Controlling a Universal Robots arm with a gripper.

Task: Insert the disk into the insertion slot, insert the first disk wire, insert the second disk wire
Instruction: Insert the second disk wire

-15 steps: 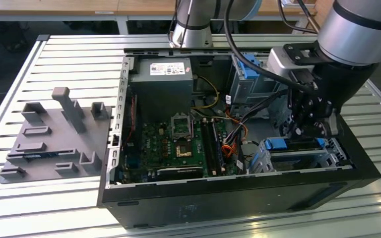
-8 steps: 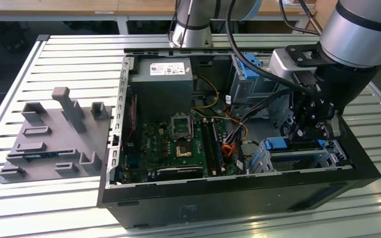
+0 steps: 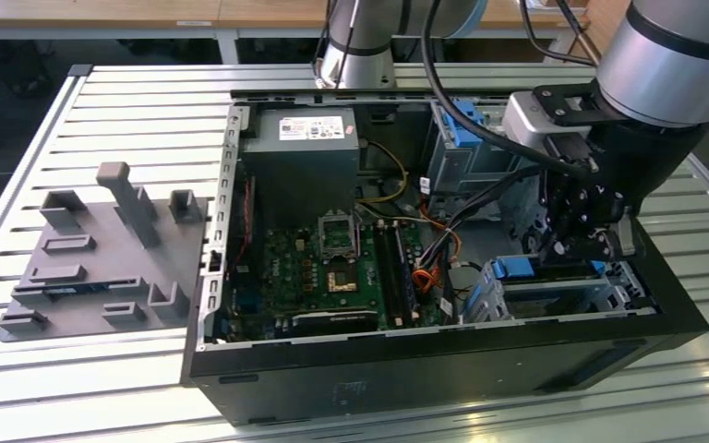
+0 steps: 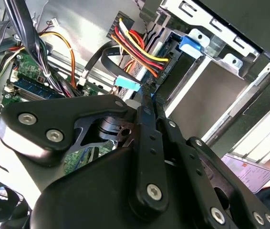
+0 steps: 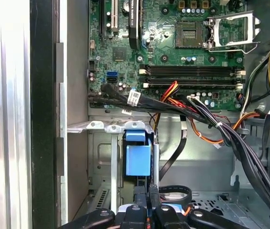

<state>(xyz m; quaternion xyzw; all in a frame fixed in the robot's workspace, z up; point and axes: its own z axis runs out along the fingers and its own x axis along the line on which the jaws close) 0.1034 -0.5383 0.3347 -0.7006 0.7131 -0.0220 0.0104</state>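
Pinching a cable connector, the gripper [image 5: 147, 191] has its fingers nearly closed at the disk [image 3: 549, 277], which already sits in the insertion slot [image 3: 509, 300]; beyond lies the motherboard [image 5: 173, 52]. Wiring seems unfinished.

Counter [image 3: 145, 101]: white, slatted, ribs running across the exterior view. PC case [image 3: 453, 369], black, side open, lies flat on it at ctr/3 o'clock. Grey fixture plate [image 3: 96, 268] w/ upright blocks lies at 9 o'clock, just beside the case, not touching.
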